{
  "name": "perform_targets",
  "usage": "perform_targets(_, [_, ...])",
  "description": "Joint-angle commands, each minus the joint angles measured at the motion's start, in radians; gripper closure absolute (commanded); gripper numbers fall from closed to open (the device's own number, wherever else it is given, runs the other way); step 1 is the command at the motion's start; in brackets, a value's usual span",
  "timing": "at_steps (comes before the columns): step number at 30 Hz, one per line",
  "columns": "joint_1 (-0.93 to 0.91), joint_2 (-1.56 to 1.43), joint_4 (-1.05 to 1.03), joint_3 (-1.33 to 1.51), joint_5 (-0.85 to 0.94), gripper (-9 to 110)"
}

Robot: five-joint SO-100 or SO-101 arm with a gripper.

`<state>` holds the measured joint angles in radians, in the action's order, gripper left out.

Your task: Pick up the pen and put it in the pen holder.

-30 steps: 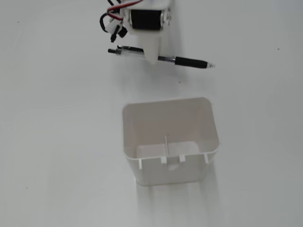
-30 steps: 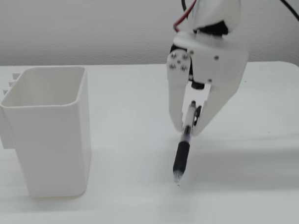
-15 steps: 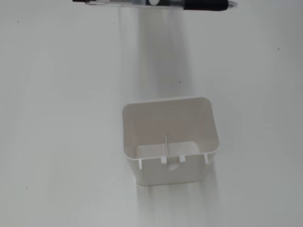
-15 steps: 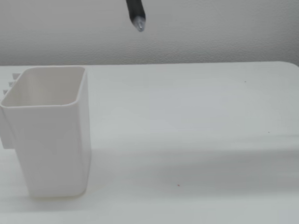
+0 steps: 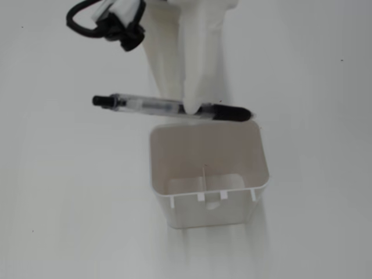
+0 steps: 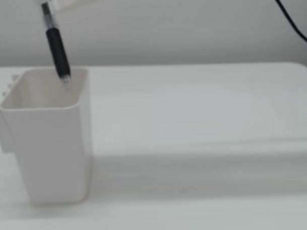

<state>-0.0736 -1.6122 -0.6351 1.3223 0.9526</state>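
Note:
A clear-barrelled pen with a black grip (image 5: 151, 106) hangs in my white gripper (image 5: 195, 107), which is shut on its middle. In a fixed view from above, the pen lies across just beyond the far rim of the white pen holder (image 5: 174, 212). In a fixed view from the side, the pen (image 6: 57, 47) points steeply down, its tip just at the rim and inside the opening of the holder (image 6: 54, 149). Only a bit of the gripper (image 6: 69, 2) shows at the top edge there.
A black cable bundle (image 5: 110, 26) hangs at the arm's upper left. Another black cable (image 6: 291, 22) crosses the upper right corner of the side view. The holder stands on a plain white table (image 6: 204, 123).

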Motion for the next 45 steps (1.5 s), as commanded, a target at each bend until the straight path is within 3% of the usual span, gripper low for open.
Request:
perform_targets(1, [-0.029,0.009,0.095,-0.046,0.044,102])
perform_targets(9, [-0.061,0.025,0.196,-0.034,0.179,102])
perform_targets(25, [-0.044,0.018,0.051,0.032,0.172,102])
perform_targets(45, [-0.008,-0.232,0.0,0.144,0.115,94])
